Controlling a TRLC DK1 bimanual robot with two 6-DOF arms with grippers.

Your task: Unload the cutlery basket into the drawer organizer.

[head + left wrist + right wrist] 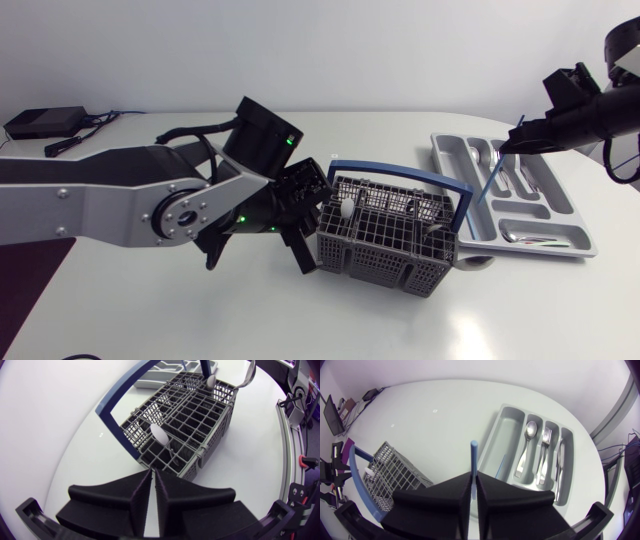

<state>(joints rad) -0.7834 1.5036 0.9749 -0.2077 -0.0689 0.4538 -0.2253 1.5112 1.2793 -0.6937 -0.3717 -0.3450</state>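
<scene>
The grey cutlery basket (385,255) with a blue handle (400,172) stands mid-table. It holds white spoons (159,435) and a metal utensil (247,377). My left gripper (300,250) sits low beside the basket's left wall, shut with nothing between its fingers (170,495). The grey drawer organizer (470,215) lies to the basket's right, holding a spoon (529,445), a fork (545,450) and a knife (560,465). My right gripper (510,143) hovers above the organizer's long empty compartment (505,435), shut on a thin blue stick-like utensil (474,457) that hangs tilted toward the basket.
A black box (45,122) with cables rests at the table's back left. My left arm (120,195) covers much of the left half of the table. Another metal piece (535,238) lies in the organizer's front compartment.
</scene>
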